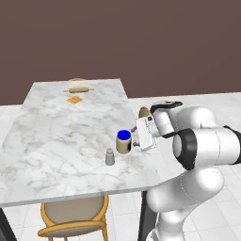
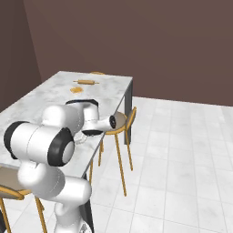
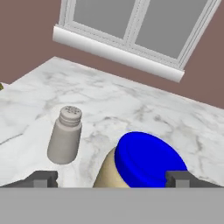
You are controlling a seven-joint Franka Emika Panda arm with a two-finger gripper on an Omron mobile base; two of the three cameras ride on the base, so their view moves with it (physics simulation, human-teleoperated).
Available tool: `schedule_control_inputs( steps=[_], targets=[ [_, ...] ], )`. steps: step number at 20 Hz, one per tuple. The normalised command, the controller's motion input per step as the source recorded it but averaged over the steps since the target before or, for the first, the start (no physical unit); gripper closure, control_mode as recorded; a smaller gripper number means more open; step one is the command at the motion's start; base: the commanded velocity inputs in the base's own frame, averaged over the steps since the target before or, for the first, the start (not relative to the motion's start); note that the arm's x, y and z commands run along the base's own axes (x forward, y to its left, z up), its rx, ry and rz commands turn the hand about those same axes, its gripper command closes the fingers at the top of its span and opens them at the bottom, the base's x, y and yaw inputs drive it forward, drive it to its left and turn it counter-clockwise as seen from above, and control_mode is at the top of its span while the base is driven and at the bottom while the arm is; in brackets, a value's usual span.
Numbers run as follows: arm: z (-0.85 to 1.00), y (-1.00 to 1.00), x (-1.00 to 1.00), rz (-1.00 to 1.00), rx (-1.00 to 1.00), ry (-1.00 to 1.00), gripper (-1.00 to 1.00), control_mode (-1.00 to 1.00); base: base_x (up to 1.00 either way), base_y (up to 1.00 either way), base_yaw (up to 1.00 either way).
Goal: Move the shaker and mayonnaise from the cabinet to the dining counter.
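Presently, the mayonnaise stands upright on the bench, near its right edge towards the front, blue lid up. The shaker stands upright just beside it, slightly nearer the front edge, apart from the jar. In the hand view the mayonnaise lies between the two fingertips, which stand spread well wider than the lid and touch nothing; the shaker sits to the left of the jar, its perforated cap visible. The tool is level with the jar at the bench's right edge, its jaws spread, just beside the mayonnaise without gripping it. In the right base view the arm's own body hides both items and the tool, though the bench, the chairs and the things at its far end can be seen there. At the far end of the bench lie a rolling pin and, just in front of it, a small orange flat item. One chair is tucked under the near edge, and another chair stands at the right side. A window shows on the wall beyond the bench in the hand view.
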Motion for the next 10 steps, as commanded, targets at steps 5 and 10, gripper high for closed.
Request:
schedule_control_inputs(
  steps=[5,10],
  targets=[
    [0.19,-0.17,-0.23,0.0,0.03,-0.03,-1.0,-1.0,0.0,0.0,0.0],
    [0.42,-0.02,-0.38,-0.03,0.01,0.0,-1.0,-1.0,0.0,0.0,0.0]
  ],
)
